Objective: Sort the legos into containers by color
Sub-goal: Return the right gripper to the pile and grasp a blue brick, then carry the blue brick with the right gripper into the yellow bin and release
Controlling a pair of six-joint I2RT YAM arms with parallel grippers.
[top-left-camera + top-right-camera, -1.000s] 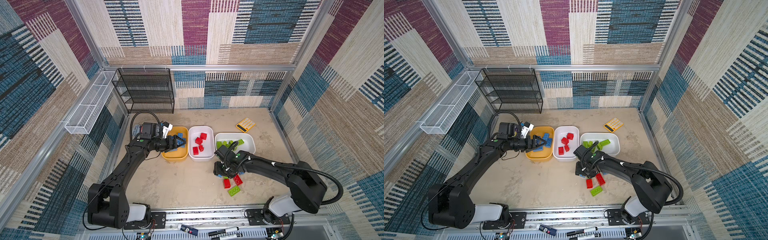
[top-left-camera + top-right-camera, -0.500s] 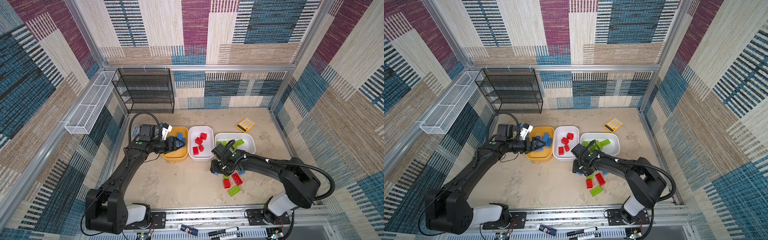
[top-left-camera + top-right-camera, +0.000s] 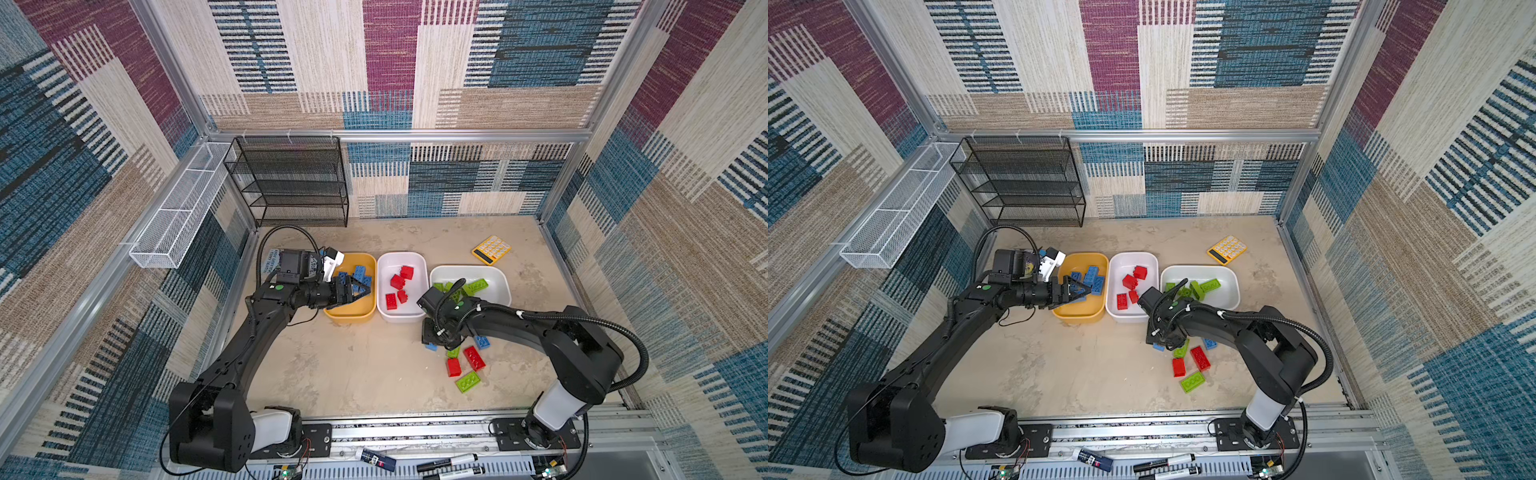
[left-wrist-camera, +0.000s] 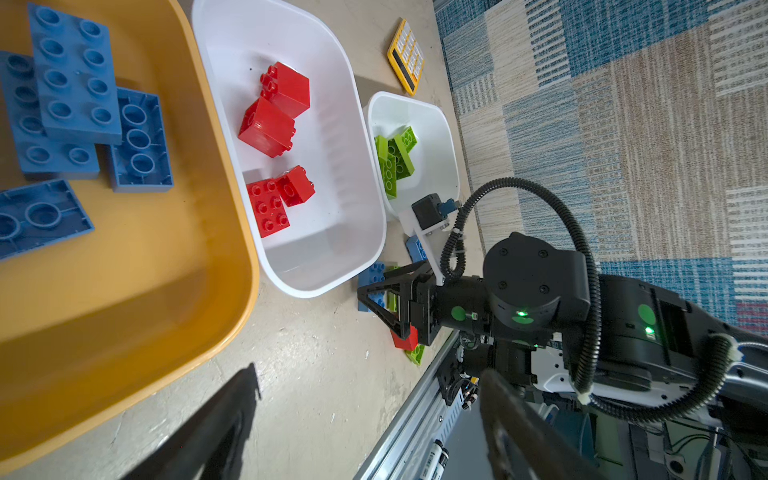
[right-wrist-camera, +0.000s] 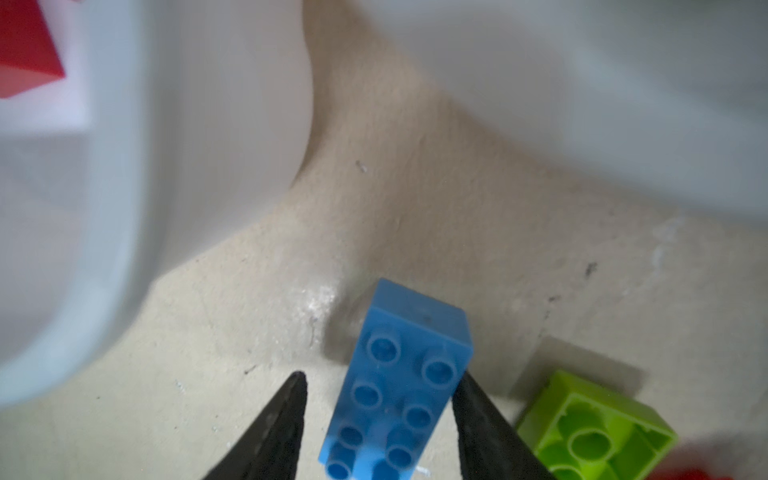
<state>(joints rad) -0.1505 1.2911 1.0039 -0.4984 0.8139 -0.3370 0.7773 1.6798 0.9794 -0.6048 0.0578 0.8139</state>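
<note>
A robotics lab test cell is shown: a beige tabletop (image 3: 353,374) is boxed in by aluminium framing (image 3: 399,135) and walls (image 3: 519,50) clad in patchwork woven panels. The left arm (image 3: 249,345) and right arm (image 3: 536,328) are bolted to a slotted rail (image 3: 415,432), beside what appear to be marker pens (image 3: 451,460).

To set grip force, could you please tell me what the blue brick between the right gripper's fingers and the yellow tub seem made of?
The blue brick looks like hard moulded plastic, smooth and slightly matte, with crisp studs and edges. The yellow tub is probably glossy plastic: its rounded wall shows soft reflections.
</note>
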